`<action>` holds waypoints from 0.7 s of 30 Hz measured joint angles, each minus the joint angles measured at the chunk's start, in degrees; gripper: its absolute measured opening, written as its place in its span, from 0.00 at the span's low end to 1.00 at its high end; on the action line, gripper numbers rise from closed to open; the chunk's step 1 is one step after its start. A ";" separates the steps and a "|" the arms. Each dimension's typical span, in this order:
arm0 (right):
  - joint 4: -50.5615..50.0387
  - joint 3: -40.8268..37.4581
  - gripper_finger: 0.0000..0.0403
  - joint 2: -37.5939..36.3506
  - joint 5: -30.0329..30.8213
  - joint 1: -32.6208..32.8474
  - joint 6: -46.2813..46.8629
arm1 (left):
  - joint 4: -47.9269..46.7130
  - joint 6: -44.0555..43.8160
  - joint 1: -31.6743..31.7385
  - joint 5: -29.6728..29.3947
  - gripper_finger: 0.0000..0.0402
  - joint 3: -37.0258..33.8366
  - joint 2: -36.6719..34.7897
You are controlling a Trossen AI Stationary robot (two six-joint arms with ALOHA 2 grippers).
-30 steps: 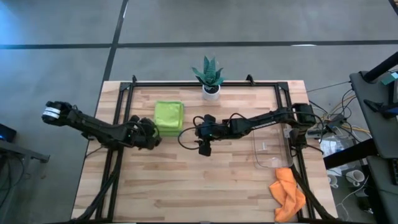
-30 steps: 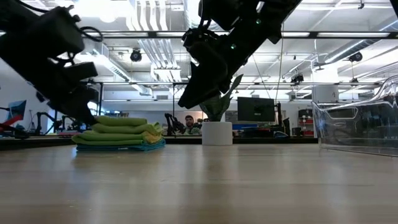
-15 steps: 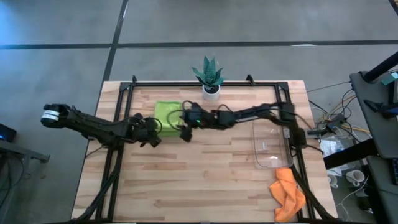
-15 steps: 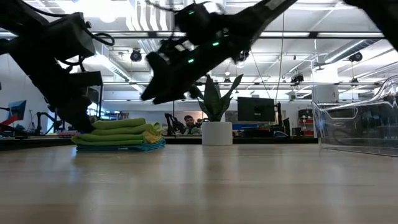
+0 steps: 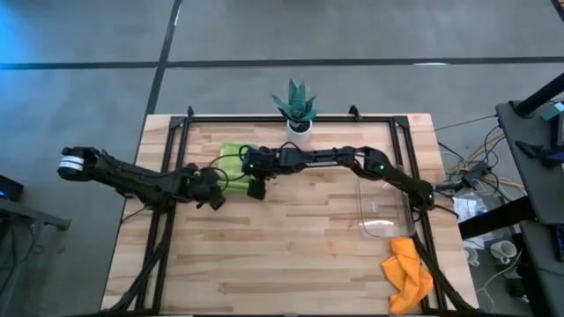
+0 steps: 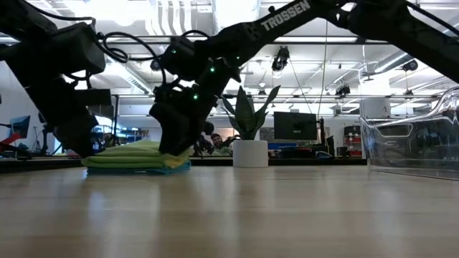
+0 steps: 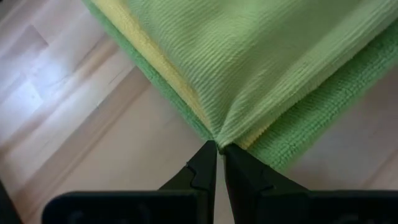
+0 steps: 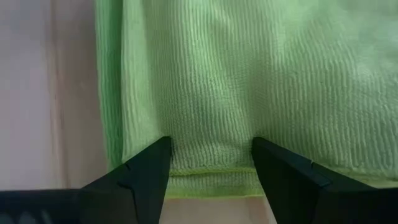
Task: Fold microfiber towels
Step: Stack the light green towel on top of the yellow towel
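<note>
A stack of folded microfiber towels [image 5: 231, 156] lies at the far left of the table: lime green on top [image 8: 249, 74], yellow [image 7: 143, 43] and lime green below, light blue at the bottom [image 6: 136, 170]. My left gripper [image 7: 217, 149] is shut at the stack's near left corner [image 5: 214, 185]. My right gripper [image 8: 211, 165] is open, low over the stack's near right edge [image 5: 256, 180]. An orange towel [image 5: 407, 275] lies crumpled at the near right corner, partly over the table's edge. My left gripper pinches the corner of the top lime green towel [image 7: 219, 135] between its two fingertips, coming in low from the table's near left. The cloth runs to a point at the fingers; the rest lies flat on the stack. How many layers it has, I cannot tell. My right gripper has its two spread fingertips [image 8: 152, 163] down on the top lime green towel, just inside its hemmed edge [image 8: 211, 174]. The fingers point down from above, one at either side of a strip of cloth. The towel lies flat on the stack.
A clear plastic tray [image 5: 381, 211] stands at the right. A small potted plant [image 5: 298, 110] stands at the far edge, to the right of the stack. Black frame rails [image 5: 167, 176] run along the table's sides. Bare wood lies in the middle and near.
My right gripper has swung from the table's middle toward the left edge and come down onto the towel stack. My left gripper has stayed at the stack's near left corner. The stack now looks flatter in the low view than before.
</note>
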 joint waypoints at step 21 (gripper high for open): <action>-1.52 4.44 0.56 -3.16 2.43 -3.93 -6.02 | -1.52 -0.02 -0.02 7.05 0.22 5.15 -0.02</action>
